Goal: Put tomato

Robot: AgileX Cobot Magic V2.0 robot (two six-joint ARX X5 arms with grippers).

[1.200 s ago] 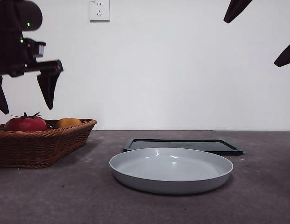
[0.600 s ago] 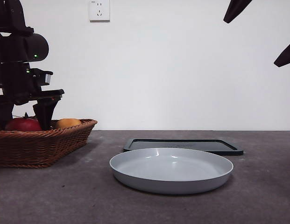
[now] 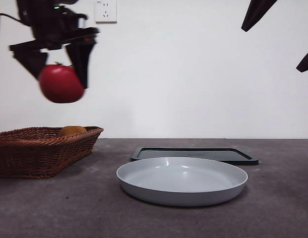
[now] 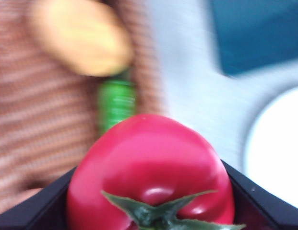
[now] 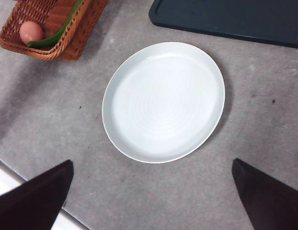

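High over the left side of the table, the glossy red tomato [image 3: 61, 83] hangs above the wicker basket [image 3: 39, 148], with my left gripper [image 3: 58, 69] shut on it. In the left wrist view the tomato [image 4: 151, 167] fills the space between the two black jaws, its green stem toward the camera. My right gripper [image 3: 280, 39] waits open at the upper right, holding nothing. In the right wrist view its jaws stand wide apart above the white plate [image 5: 163, 100].
An orange-yellow fruit [image 3: 72, 130] and a green vegetable [image 5: 55, 36] lie in the basket. The shallow white plate [image 3: 182, 181] sits at the table's centre front. A dark flat tray [image 3: 193, 153] lies behind it. A wall socket [image 3: 105, 10] is on the back wall.
My left gripper dropped into the basket, shut on the tomato and lifted it up and slightly right. The tomato is no longer in the basket. The right arm barely moved.
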